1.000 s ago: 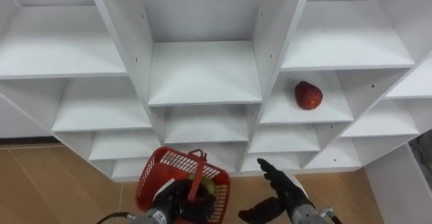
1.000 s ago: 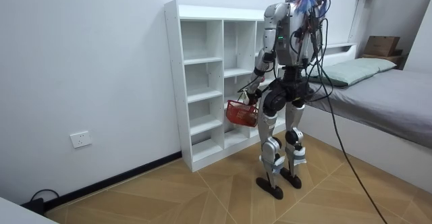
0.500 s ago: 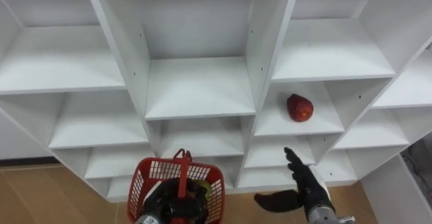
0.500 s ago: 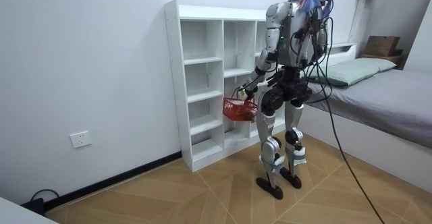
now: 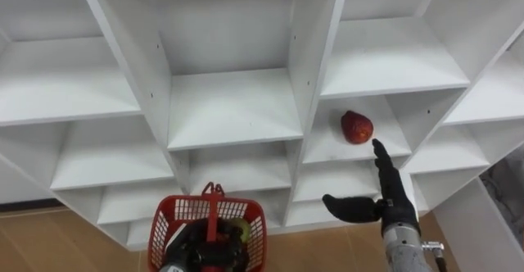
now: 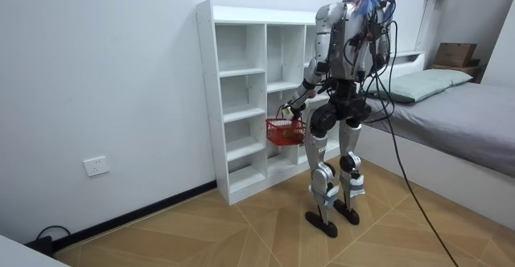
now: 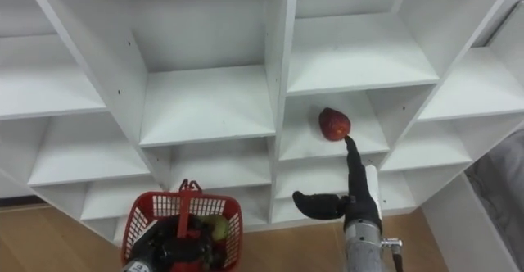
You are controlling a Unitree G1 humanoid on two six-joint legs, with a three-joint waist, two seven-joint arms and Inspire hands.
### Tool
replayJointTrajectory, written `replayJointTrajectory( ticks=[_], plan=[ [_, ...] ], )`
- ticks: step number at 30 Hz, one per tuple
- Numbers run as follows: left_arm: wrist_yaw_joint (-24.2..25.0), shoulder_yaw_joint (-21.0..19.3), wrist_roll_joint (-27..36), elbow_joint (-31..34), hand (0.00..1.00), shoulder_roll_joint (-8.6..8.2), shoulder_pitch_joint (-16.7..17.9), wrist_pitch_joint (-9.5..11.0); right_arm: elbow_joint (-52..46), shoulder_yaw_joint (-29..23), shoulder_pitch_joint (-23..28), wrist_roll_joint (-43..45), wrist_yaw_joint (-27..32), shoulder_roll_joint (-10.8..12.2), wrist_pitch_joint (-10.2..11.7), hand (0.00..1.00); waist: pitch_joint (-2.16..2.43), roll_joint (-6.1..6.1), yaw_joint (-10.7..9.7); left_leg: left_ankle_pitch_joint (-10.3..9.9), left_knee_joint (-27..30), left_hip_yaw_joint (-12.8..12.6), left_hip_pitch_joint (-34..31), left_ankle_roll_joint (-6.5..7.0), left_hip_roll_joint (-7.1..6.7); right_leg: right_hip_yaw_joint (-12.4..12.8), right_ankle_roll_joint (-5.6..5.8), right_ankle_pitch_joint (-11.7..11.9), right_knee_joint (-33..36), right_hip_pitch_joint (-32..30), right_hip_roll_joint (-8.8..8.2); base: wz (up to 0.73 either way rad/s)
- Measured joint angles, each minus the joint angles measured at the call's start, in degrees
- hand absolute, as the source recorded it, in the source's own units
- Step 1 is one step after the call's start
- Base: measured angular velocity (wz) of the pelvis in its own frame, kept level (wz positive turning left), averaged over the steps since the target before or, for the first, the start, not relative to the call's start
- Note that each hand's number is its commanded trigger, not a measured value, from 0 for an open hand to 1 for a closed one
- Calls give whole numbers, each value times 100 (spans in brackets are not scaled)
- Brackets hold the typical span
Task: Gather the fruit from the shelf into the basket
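White closet [image 5: 233, 108] of open compartments, with the robot standing before it on a wooden floor [image 6: 241, 227], a bed [image 6: 475, 114] behind it.
One red fruit [image 5: 356, 127] lies on a shelf in the closet's second column from the right. The right hand [image 5: 391, 197] is raised beneath it, fingers straight and thumb spread to the side, grasping nothing; its fingertips [image 5: 377, 146] lie just below the fruit, and whether they touch it cannot be told. The left hand [image 5: 190, 247] is clenched about the handle of a red basket [image 5: 164, 223], held low before the bottom shelves, with a yellow-green fruit [image 5: 237, 229] inside.
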State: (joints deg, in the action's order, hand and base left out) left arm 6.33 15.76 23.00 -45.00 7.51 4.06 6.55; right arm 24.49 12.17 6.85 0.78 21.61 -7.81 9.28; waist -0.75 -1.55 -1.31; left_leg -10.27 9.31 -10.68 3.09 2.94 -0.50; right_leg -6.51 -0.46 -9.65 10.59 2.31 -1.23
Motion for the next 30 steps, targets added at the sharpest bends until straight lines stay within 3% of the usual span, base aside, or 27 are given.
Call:
replayJointTrajectory(
  ticks=[7, 16, 23, 30],
  plan=[
    [0, 2, 6, 2, 100, 5, 18, 1, 1, 4, -5, -4, 251, 0, 182, 0, -12, -18, -1, -4, 0, 0, 70, -1, 1, 4, 0, -1, -10, 74, 4, 0],
    [1, 4, 4, 2, 100, 12, 61, -3, 32, 5, -4, -22, 479, 1, 183, 0, -17, -37, 6, -5, -48, -4, 169, -3, 0, -8, 0, -10, -34, 163, 13, 0],
    [2, -4, -16, 50, 100, 19, 86, -4, 49, 5, -5, -141, 506, -17, 183, 0, 15, -92, 36, -6, -63, 4, 152, -6, -2, -7, -1, -10, -80, 175, 14, 0],
    [2, -56, -27, 271, 100, 21, 75, -28, 160, 8, -53, -362, 487, -124, 154, 0, 21, -84, 197, -19, -42, 8, 37, -19, 11, -19, -2, -9, -36, 67, 18, 0]
  ],
)
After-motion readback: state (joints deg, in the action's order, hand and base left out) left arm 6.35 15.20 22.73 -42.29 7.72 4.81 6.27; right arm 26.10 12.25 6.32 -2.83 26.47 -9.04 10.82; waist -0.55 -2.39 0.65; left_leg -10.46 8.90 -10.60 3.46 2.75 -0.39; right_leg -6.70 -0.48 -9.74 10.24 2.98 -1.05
